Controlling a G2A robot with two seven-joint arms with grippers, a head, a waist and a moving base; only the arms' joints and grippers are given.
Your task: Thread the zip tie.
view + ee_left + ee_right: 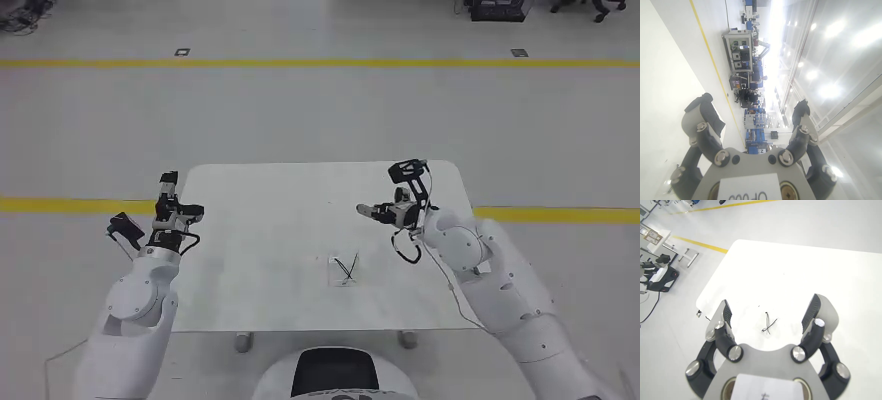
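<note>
The zip tie (pixel 768 324) is seen as thin black strands crossed in a loose X, laid flat on the smooth white table (pixel 791 266) near its front edge. Above it the right gripper (pixel 770 300) is held spread, its ribbed pads (pixel 811 311) well apart from the strands. The left gripper (pixel 753 102) is likewise spread and empty, at the table's left edge.

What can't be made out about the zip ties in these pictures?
- Zip ties, top view: too small to count, or to pick out a head or tail.
- Same ties, right wrist view: the thin strands cross and overlap, so it is unclear whether any is already threaded.
- Faint rectangle around them, top view: too faint to tell a clear bag from a sheet.
</note>
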